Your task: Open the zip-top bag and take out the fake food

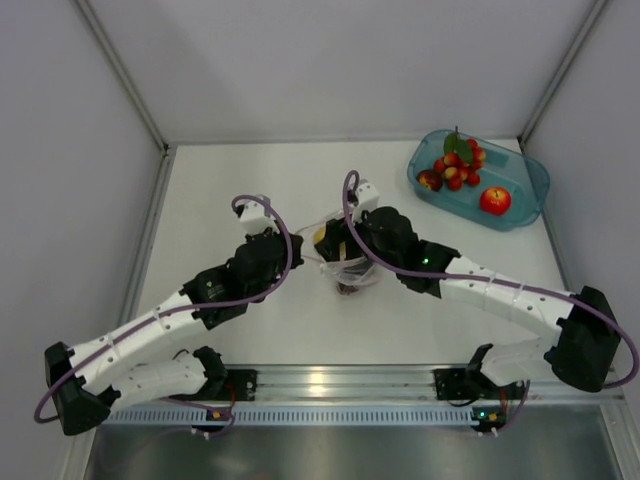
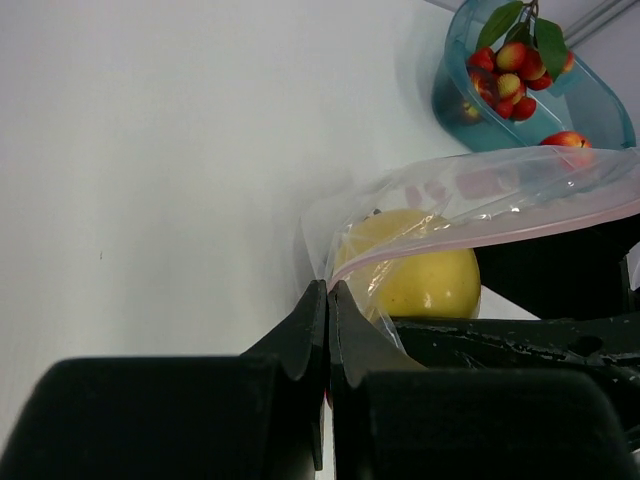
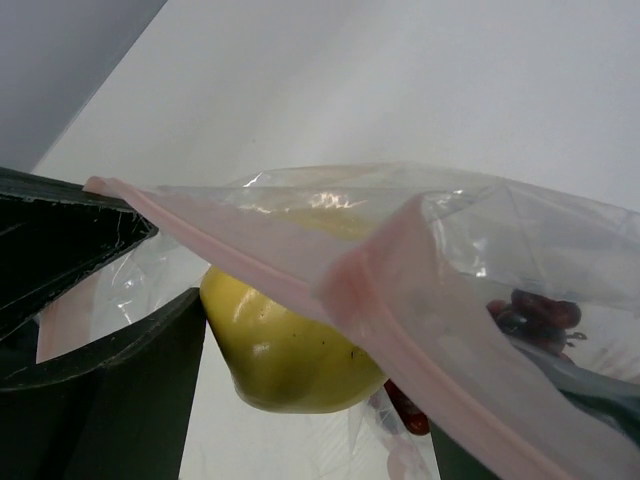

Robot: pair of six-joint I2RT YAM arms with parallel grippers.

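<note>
The clear zip-top bag (image 1: 350, 268) with a pink zip strip (image 2: 500, 235) hangs between my two grippers at the table's middle. My left gripper (image 2: 328, 288) is shut, pinching the bag's edge beside the strip; it also shows in the top view (image 1: 298, 250). A yellow apple (image 2: 420, 275) sits in the bag's mouth. My right gripper (image 3: 320, 370) has its jaws wide apart around the apple (image 3: 290, 350), whose side touches the left finger (image 3: 120, 390); the zip strip (image 3: 330, 280) drapes over it. Dark grapes (image 3: 540, 312) lie deeper in the bag.
A teal translucent tub (image 1: 520, 165) stands at the back right, holding red berries with green leaves (image 1: 458, 165) and a red apple (image 1: 495, 200). It also shows in the left wrist view (image 2: 450, 100). Grey walls close in the table's left, back and right.
</note>
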